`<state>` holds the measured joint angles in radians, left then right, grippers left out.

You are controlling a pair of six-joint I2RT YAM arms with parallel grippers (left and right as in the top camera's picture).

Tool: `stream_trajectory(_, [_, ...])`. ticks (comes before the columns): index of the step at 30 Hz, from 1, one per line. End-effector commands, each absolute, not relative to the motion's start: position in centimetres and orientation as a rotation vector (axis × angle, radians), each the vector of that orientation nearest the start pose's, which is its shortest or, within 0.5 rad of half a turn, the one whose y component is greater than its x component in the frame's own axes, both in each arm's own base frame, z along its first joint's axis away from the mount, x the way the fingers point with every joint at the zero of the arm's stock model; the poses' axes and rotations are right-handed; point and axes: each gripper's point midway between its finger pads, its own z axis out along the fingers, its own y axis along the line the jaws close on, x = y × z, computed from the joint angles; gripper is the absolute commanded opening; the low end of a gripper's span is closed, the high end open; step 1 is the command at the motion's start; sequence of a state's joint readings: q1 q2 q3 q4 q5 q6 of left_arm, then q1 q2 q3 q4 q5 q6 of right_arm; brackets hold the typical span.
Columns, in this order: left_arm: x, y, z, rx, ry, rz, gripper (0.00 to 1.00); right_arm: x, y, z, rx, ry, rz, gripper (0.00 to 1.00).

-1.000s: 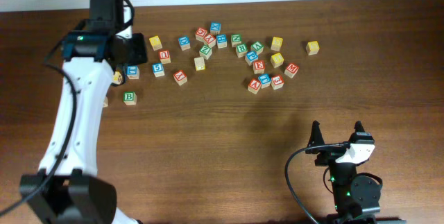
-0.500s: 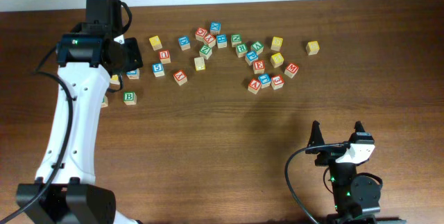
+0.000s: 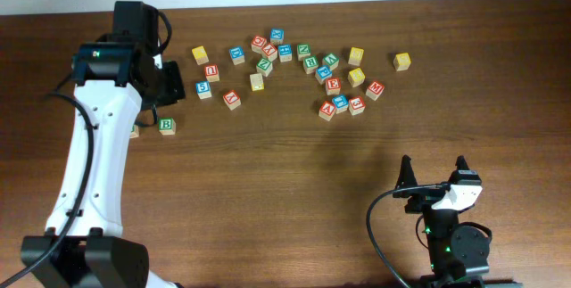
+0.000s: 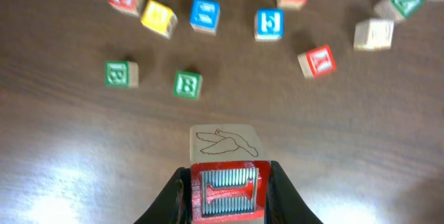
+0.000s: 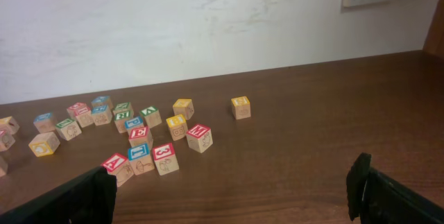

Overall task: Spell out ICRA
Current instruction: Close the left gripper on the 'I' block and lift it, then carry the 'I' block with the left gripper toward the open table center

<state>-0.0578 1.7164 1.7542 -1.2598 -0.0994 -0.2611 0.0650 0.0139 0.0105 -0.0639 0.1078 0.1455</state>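
Observation:
My left gripper (image 4: 223, 191) is shut on a wooden cube with a red face bearing an "I" (image 4: 223, 172), held well above the table. A bird drawing shows on the cube's far side. In the overhead view the left gripper (image 3: 169, 83) hangs over the left end of the scattered cubes and hides this cube. The red "A" cube (image 3: 326, 110) sits at the near edge of the right cluster, and shows as red "A" cube (image 5: 114, 164) in the right wrist view. The yellow "C" and green "R" are too small to pick out. My right gripper (image 3: 434, 165) rests open and empty at the front right.
Several letter cubes are scattered along the table's far side (image 3: 285, 56). A green "B" cube (image 4: 186, 84) and another green cube (image 4: 121, 73) lie just ahead of the held cube. A lone yellow cube (image 3: 402, 61) sits far right. Bare wood (image 3: 285, 181) fills the middle and front.
My left gripper has moved toward the table's front, away from the far edge, with the cube between its jaws. The right arm has not moved.

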Motion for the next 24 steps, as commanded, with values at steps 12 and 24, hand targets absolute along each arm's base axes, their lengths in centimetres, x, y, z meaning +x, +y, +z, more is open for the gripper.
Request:
stream_trajectory(12, [34.1,-8.7,16.7,-0.055,2.96,-0.105,0.11,24.6,-0.6,15.7,0.156,1.635,0.053,0.99])
stream_trajectory(24, [31.1,-16.0,9.7,0.283,2.965,-0.129,0.13,24.6,-0.6,15.7,0.156,1.635,0.053,0.98])
